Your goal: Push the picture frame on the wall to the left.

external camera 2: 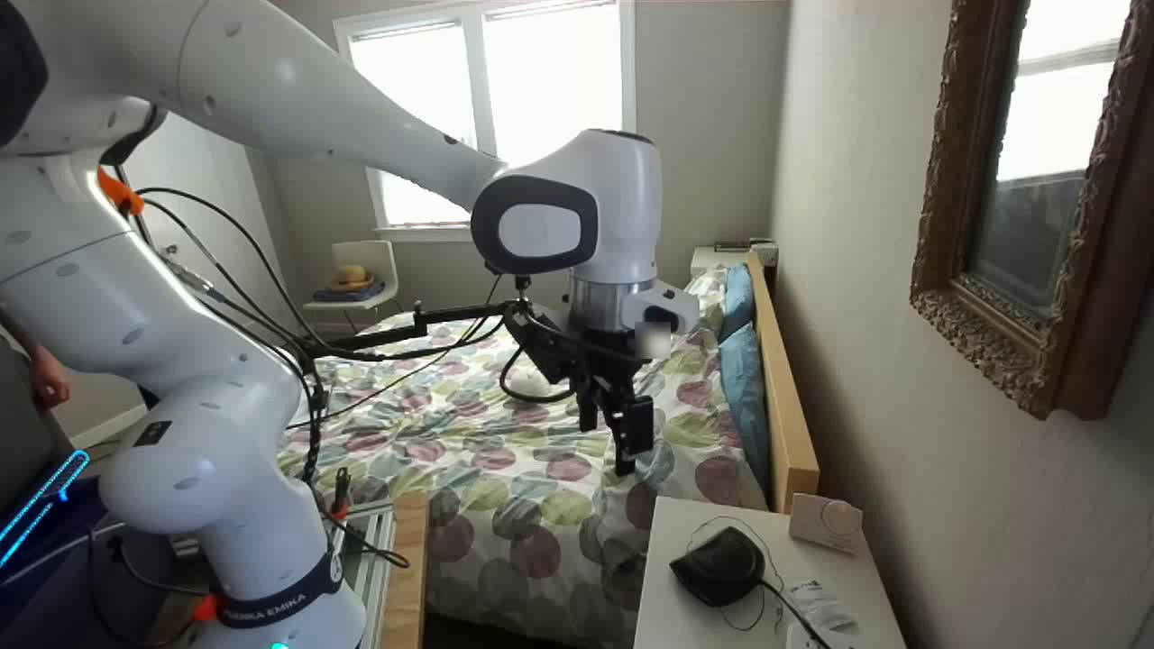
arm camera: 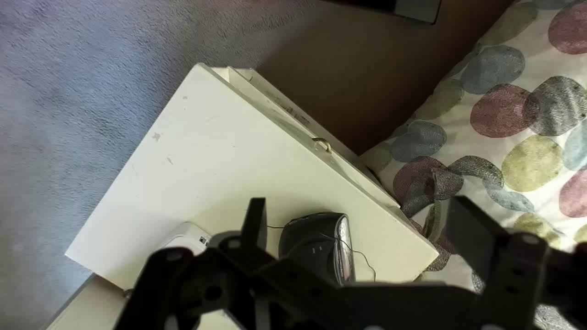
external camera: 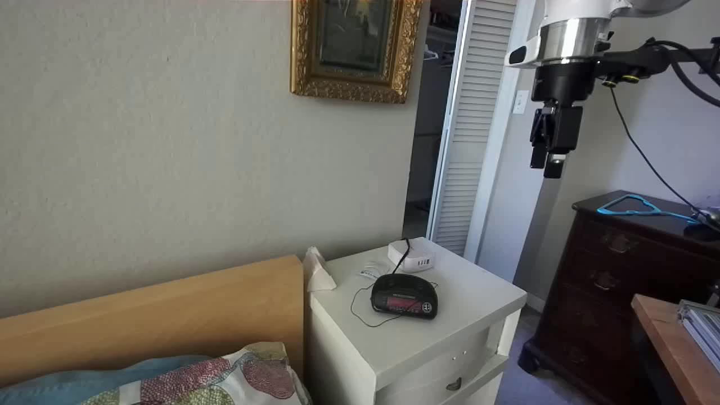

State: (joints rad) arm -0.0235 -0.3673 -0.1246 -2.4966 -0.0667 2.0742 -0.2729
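The picture frame [external camera: 355,48], ornate gold around a dark painting, hangs on the pale wall [external camera: 157,140] close to the wall's end at the doorway. Its top is cut off by the image edge. In an exterior view the frame [external camera 2: 1037,207] is at the right on the wall [external camera 2: 852,225], and its glass reflects the window. My gripper [external camera: 545,166] points down, well to the right of the frame, lower than it and apart from it. It also shows in an exterior view [external camera 2: 618,442]. In the wrist view the gripper's [arm camera: 360,206] fingers are wide apart with nothing held; the frame is out of that view.
A white nightstand [external camera: 472,298] stands below the frame with a black alarm clock [external camera: 404,295] and a white box [external camera: 413,256]. The bed's headboard [external camera: 169,298] is along the wall. A louvred door [external camera: 478,112] and dark dresser [external camera: 590,253] are at the right.
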